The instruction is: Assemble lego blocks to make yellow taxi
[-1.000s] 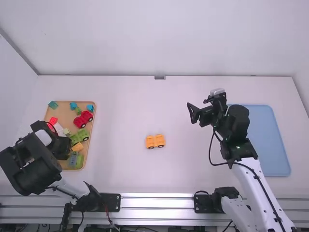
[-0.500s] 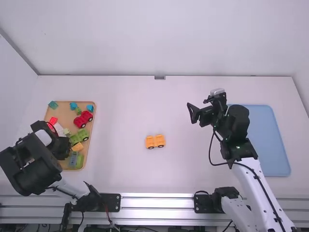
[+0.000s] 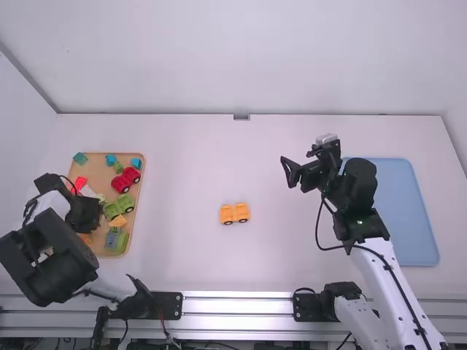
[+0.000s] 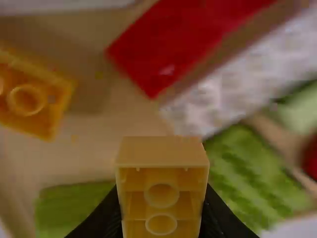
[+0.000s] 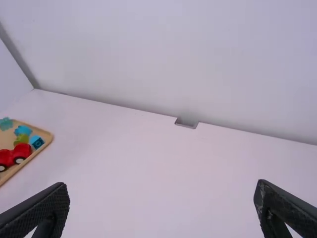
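Over the near left part of the wooden tray (image 3: 128,240) is my left gripper (image 3: 91,222). In the left wrist view my left gripper (image 4: 161,213) is shut on a yellow block (image 4: 162,151), its hollow underside facing the camera. An orange block (image 4: 32,96) lies in the tray there. My right gripper (image 3: 290,172) is above the table's right half, away from any block; in the right wrist view the right gripper (image 5: 161,210) stands open with nothing between its fingers. An orange-yellow wheeled base (image 3: 235,214) sits on the table's middle.
Red (image 4: 173,39), white and green blocks lie around the left gripper in the tray. A red wheeled base (image 3: 126,180) and several blue blocks are at the tray's far end. A blue tray (image 3: 419,211) lies at the right, partly behind the right arm.
The left gripper has risen a little over the tray, uncovering more of the blocks at its near end. The right gripper has moved very slightly left.
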Motion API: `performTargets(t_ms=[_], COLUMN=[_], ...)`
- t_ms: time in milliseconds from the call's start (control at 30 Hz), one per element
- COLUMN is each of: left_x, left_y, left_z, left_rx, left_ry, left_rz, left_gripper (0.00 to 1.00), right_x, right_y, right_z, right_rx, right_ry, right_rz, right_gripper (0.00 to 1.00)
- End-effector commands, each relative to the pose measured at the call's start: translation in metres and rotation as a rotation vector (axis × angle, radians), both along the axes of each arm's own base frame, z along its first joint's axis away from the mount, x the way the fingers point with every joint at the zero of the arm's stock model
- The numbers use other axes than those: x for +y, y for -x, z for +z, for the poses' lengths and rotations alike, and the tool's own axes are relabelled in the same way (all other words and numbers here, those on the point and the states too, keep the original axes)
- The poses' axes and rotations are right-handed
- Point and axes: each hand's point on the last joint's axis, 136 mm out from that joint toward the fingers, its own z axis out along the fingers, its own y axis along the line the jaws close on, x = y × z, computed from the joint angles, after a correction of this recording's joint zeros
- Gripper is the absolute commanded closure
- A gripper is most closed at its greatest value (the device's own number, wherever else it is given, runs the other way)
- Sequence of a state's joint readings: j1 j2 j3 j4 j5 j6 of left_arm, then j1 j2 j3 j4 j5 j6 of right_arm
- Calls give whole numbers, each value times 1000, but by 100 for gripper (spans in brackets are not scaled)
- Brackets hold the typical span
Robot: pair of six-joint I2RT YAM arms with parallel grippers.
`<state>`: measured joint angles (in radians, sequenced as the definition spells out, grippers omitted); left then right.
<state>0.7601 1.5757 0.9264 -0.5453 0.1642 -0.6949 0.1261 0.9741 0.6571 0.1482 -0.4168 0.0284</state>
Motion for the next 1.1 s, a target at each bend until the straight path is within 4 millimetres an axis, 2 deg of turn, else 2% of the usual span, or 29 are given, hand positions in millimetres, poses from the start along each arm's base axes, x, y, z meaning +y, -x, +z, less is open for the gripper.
performTargets(t_ms=[0,100,167,300,367,400,433,467,567,667,700,733,833,867,967,1067], left_x=[-23,-51,-90,-137,-154,-167,-191,-191,-256,-289,-308,-312,-351,-353,-378,-391], left_y=[-40,-64,-79,-90,-96,-99,-104,-104,-111,-111,-109,-109,-102,-102,-94,-93], left_z=[47,80,117,148,150,152,156,156,171,176,177,177,177,177,178,175], left_rx=[-230,-421,-636,-815,-834,-854,-903,-903,-1086,-1180,-1234,-1244,-1352,-1357,-1443,-1474], left_ry=[-29,-47,-68,-106,-138,-157,-176,-176,-173,-161,-151,-148,-95,-91,-38,3], left_rz=[-269,-491,-759,-1020,-1105,-1174,-1282,-1282,-1530,-1644,-1710,-1724,-1843,-1848,-1920,-1945], left_gripper=[87,87,86,89,89,89,89,89,90,90,88,88,89,89,91,91], right_x=[7,8,19,44,55,63,74,74,96,104,105,106,112,113,124,135], right_y=[0,-5,-8,-8,-10,-9,-5,-5,8,9,10,10,13,13,14,22], right_z=[20,19,15,6,2,-1,-3,-3,-7,-11,-13,-14,-17,-17,-19,-16], right_rx=[-38,-15,-5,53,85,103,125,125,165,186,202,205,238,241,263,231], right_ry=[-21,-68,-96,-194,-238,-264,-298,-298,-355,-371,-378,-379,-389,-390,-393,-375], right_rz=[34,24,88,247,324,385,495,495,740,846,902,916,1036,1041,1074,1117], right_gripper=[2,2,2,2,2,2,2,2,2,2,2,2,2,2,2,1])
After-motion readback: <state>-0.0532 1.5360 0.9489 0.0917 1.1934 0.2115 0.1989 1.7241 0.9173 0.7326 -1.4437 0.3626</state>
